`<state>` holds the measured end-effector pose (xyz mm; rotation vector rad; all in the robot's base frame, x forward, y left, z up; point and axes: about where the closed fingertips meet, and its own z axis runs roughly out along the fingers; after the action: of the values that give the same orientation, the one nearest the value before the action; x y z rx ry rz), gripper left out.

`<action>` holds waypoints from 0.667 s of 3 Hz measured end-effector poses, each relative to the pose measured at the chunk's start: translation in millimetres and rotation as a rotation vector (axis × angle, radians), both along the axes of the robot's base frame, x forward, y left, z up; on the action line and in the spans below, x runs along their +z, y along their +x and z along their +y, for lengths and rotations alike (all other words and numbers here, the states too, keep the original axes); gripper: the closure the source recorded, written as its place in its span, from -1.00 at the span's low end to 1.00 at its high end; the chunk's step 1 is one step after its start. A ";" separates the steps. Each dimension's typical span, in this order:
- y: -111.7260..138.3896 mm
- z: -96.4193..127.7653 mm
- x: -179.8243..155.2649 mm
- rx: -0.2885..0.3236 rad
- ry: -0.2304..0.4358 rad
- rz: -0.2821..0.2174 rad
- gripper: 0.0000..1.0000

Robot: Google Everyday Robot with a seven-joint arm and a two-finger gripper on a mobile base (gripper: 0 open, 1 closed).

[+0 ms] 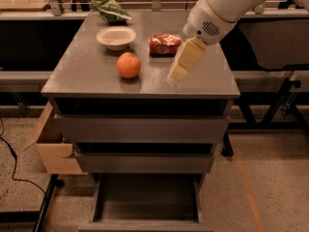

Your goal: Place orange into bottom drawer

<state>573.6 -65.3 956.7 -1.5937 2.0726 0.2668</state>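
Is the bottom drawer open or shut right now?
Open: the bottom drawer sticks out past the upper drawers, its floor showing. The orange sits on the cabinet top; the gripper hovers beside it.

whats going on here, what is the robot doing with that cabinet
A one-armed robot is working on getting the orange into the bottom drawer. The orange sits untouched on the cabinet top, near a white bowl and a red snack packet. The gripper hangs over the top to the right of the orange, apart from it. The bottom drawer stands pulled out.
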 end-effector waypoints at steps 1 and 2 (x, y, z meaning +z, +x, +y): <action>0.0 0.1 0.0 0.000 0.000 0.000 -1.00; 4.1 10.9 -9.7 -0.005 0.034 -0.003 -1.00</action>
<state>577.7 -54.4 947.0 -1.5677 2.0591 0.2963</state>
